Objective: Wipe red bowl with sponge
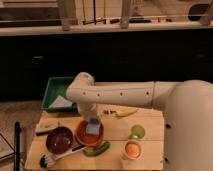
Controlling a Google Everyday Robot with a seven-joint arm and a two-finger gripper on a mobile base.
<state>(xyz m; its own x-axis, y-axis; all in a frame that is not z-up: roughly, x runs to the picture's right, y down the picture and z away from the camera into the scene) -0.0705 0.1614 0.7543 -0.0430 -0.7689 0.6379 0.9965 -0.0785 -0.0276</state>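
The red bowl (pixel 84 135) sits on the wooden table, right of a dark brown-maroon bowl (pixel 59 139). The light blue-grey sponge (pixel 92 129) is at my gripper's tip, above the red bowl. My gripper (pixel 92 121) comes down from the white arm directly to the sponge, over the bowl's middle. The sponge's upper edge is hidden under the gripper.
A dish brush (pixel 60 156) lies in front of the dark bowl. A green cucumber-like item (pixel 97 149) lies below the red bowl. A green cup (pixel 137 131), a cup with an orange inside (pixel 132 148), a banana (pixel 125 113) and a green tray (pixel 56 95) with a white sheet stand around.
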